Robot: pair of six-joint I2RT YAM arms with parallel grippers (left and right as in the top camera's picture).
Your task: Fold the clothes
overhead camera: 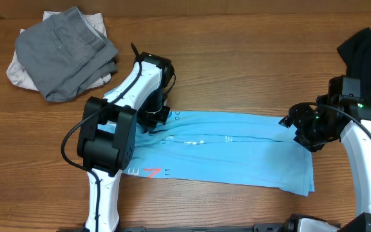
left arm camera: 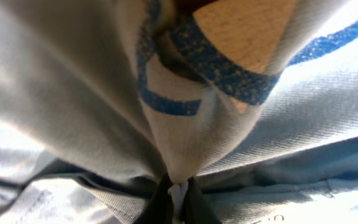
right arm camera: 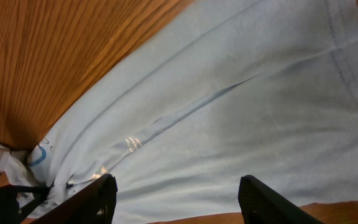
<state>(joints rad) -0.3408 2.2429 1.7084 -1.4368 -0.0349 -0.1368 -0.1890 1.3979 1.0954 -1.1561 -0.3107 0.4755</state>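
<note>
A: Blue cotton, pinched tight. The left gripper is closed on a bunched ridge of the shirt, and the cloth tents up from its jaws.

B: And the right gripper?

A: Partly open, fingers well apart over the shirt's plain end. It holds nothing. I cannot tell whether the tips press the cloth.

B: Where does the shirt lie?

A: Across the middle of the table as a long narrow band. The left gripper is at the printed end and the right at the other.

B: Which step, then?

A: I'd judge the sides are folded in and the band is about to be halved end over end.

B: What does that call for?

A: The right should pin or grip its end. The left then lifts its end clear and carries it across, keeping the edges square.

B: Anything else about?

A: A grey pile far left and a black garment far right, both off the shirt.
</note>
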